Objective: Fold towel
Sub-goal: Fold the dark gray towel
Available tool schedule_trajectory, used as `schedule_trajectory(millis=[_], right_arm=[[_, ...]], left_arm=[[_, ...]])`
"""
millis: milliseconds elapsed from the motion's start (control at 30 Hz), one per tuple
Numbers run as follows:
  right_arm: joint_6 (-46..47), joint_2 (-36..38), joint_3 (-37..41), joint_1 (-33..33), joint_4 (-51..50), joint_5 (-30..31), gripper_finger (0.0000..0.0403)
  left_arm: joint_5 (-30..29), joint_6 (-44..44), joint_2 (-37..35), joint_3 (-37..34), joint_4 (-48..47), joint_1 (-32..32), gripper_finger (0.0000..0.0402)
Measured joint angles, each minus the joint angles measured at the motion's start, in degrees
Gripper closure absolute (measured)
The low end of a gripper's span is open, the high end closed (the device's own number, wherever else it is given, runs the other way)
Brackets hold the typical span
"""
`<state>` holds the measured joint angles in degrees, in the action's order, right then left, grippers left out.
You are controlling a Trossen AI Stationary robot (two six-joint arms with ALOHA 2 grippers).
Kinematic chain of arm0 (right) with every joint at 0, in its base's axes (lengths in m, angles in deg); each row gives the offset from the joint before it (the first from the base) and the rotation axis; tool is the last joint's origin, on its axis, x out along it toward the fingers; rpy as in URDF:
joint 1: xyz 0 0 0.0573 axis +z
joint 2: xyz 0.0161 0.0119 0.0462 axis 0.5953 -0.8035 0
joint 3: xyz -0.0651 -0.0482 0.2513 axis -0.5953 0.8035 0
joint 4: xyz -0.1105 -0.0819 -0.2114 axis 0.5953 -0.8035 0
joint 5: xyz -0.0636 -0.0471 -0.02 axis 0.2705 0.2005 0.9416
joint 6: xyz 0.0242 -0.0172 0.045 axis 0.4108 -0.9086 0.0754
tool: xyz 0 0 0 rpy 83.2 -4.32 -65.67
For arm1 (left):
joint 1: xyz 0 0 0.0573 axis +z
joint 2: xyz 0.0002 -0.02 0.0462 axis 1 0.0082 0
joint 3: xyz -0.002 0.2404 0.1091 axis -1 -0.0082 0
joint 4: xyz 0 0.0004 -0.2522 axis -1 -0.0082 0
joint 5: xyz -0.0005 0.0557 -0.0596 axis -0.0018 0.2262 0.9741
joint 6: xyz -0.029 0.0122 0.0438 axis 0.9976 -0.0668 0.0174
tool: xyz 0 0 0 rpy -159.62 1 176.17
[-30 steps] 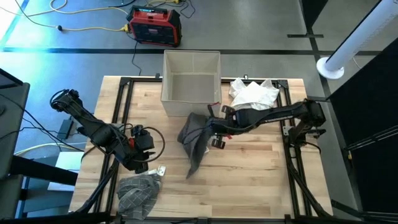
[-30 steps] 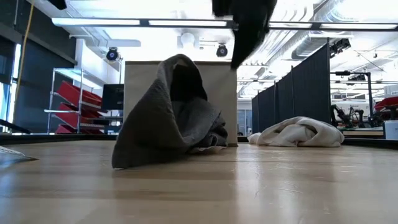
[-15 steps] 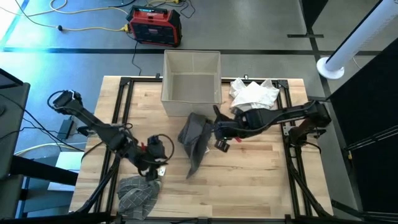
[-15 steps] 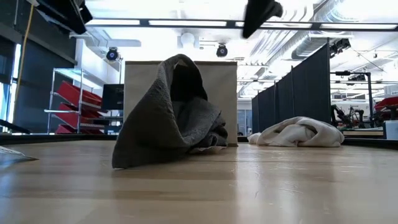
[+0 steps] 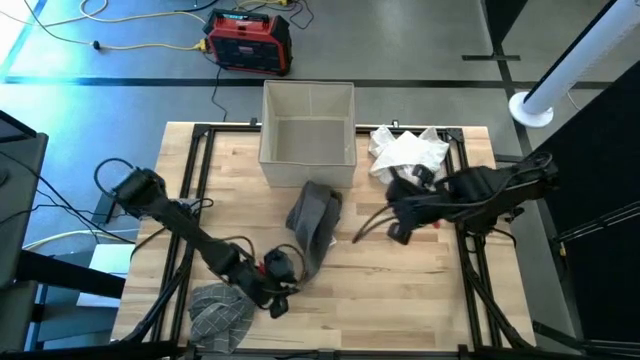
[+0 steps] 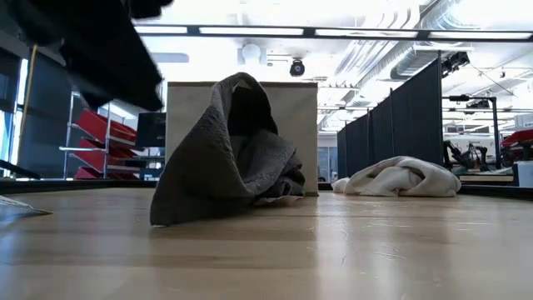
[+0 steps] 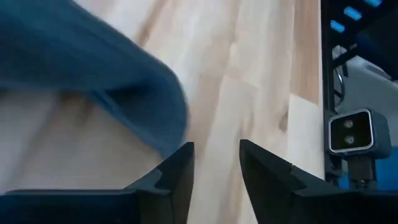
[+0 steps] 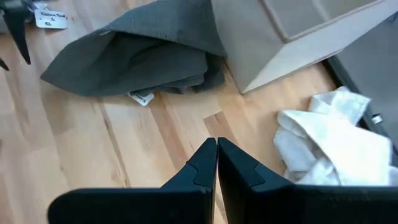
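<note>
A dark grey towel (image 5: 315, 225) lies crumpled on the table, its far part leaning against the near wall of a beige bin (image 5: 308, 135). It stands as a peaked heap in the low view (image 6: 229, 154). My left gripper (image 5: 287, 287) is open, just left of the towel's near tip. In its wrist view the two fingers (image 7: 216, 165) stand apart with bare wood between them, and the towel's corner (image 7: 93, 81) lies just ahead. My right gripper (image 5: 398, 232) is shut (image 8: 217, 149) above bare wood, right of the towel (image 8: 137, 56).
A folded patterned grey towel (image 5: 222, 310) sits at the near left corner. A white towel (image 5: 410, 150) is heaped right of the bin. A small label (image 8: 142, 98) lies at the dark towel's edge. Bare wood spreads over the table's near right part.
My right gripper has drawn back from beside the dark towel toward the table's right edge. My left gripper has swept from the left side toward the right and near edge, ending by the towel's near tip. The towel has kept its shape and place.
</note>
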<state>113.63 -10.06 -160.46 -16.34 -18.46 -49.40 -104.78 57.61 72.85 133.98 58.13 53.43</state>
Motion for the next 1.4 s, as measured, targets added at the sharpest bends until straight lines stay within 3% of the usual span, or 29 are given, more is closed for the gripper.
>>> schedule_trajectory(millis=[200,333,433,667,800,967,1200,1300,1400], right_arm=[[4.0,2.7,0.0,4.0,-4.1,4.6,0.0403],[6.6,2.9,0.0,5.8,-5.7,5.9,0.0403],[7.4,2.8,0.0,6.8,-6.0,6.1,0.0403],[9.2,2.8,0.0,8.4,-6.2,6.4,0.0403],[9.2,2.8,0.0,8.7,-6.0,6.5,0.0403],[9.0,2.8,0.0,8.7,-5.8,7.0,0.0403],[9.0,2.8,0.0,8.8,-5.5,6.9,0.0403],[8.5,2.7,0.0,8.8,-5.5,7.3,0.0403],[8.5,2.7,0.0,8.8,-5.5,7.7,0.0403]], left_arm=[[-0.9,0.1,4.7,4.0,-1.7,-0.5,0.0208],[-6.7,2.3,6.6,4.9,-6.1,-0.5,0.0178],[-10.3,5.1,8.1,4.9,-7.7,-0.5,0.0171],[-9.6,5.8,13.6,4.9,-0.3,0.2,0.0172],[-6.2,9.2,13.9,4.9,-0.9,1.7,0.0226],[5.2,3.3,9.3,8.1,-8.3,2.7,0.038],[11.8,-5.6,1.8,25.9,-34.2,4.9,0.0399],[10.6,-5.2,-0.1,32.0,-41.2,5.7,0.0397],[6.5,-1.2,0.3,32.1,-44.3,5.6,0.0395]])
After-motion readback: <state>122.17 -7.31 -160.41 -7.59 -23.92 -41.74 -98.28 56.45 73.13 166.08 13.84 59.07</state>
